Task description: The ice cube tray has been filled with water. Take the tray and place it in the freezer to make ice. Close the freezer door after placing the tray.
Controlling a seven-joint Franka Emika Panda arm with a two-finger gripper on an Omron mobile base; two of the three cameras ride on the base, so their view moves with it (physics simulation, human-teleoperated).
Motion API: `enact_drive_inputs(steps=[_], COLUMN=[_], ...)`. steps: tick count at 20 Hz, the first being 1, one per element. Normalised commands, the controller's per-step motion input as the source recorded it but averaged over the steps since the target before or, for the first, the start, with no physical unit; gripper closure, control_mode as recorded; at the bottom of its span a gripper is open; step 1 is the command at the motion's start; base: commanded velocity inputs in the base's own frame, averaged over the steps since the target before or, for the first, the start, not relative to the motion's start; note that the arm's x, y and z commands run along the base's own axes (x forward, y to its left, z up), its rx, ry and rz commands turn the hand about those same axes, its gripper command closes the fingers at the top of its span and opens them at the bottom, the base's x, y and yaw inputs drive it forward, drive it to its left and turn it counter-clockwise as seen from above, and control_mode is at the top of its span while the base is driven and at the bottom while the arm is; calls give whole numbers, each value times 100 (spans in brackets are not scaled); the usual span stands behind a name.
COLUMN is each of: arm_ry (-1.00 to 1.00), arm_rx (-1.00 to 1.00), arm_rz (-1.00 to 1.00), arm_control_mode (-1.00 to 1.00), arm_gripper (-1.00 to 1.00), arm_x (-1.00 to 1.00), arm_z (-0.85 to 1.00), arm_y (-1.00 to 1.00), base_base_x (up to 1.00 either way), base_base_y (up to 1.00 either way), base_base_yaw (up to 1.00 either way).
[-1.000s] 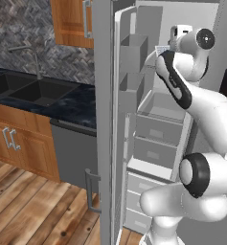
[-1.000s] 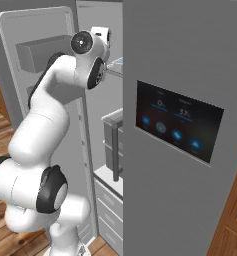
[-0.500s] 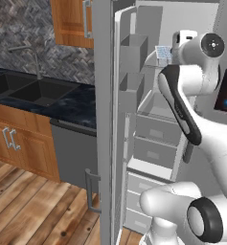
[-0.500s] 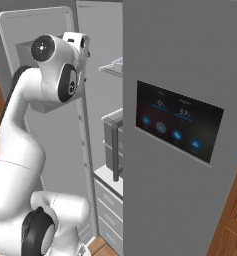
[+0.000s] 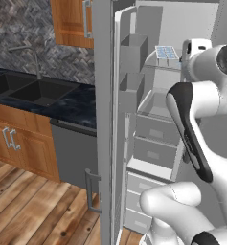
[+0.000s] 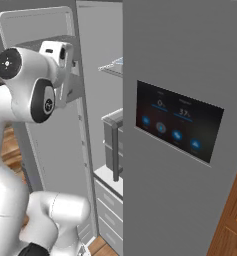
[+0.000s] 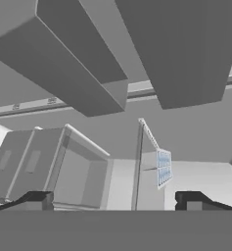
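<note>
**Tray on the shelf, freezer door wide open**

While the freezer door [image 5: 127, 86] stands swung out with its boxy grey bins facing the compartment, the ice cube tray [image 5: 166, 52] lies flat on a white upper shelf [image 5: 159, 63] of the freezer [image 5: 158, 139], the water [image 5: 165, 50] showing as small pale blue squares. In the hand view the tray [image 7: 163, 168] sits at about 4 o'clock of centre, well apart from the gripper [image 7: 114, 200], whose two dark fingertips [image 7: 39, 198] stand spread wide with nothing between them: released, empty.

The arm rises from the base, bends at a dark elbow joint and ends in a white wrist level with the tray's shelf, at 3 o'clock of the tray in the left base view.

Writing? The neighbouring fridge door carries a black display panel [image 6: 179, 126] with blue round icons and pale digits; one figure may read "37", the rest is too small to tell.

At 9 o'clock in the left base view sit a dark sink [image 5: 26, 89], a faucet [image 5: 31, 53] and a grey dishwasher [image 5: 75, 155].
</note>
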Motion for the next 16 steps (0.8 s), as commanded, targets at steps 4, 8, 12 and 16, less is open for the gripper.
enact_drive_inputs(steps=[4,8,12,16], arm_ry=[0,0,-2,-10], arm_rx=[0,0,0,0], arm_rz=[0,0,0,0], arm_control_mode=[-100,-100,-100,-100], arm_gripper=[-100,-100,-100,-100], arm_x=[-52,-24,-17,-23], arm_z=[0,0,-2,-9], arm_y=[1,0,0,0], base_base_x=[0,0,0,0], base_base_y=[0,0,0,0], base_base_yaw=[0,0,0,0])
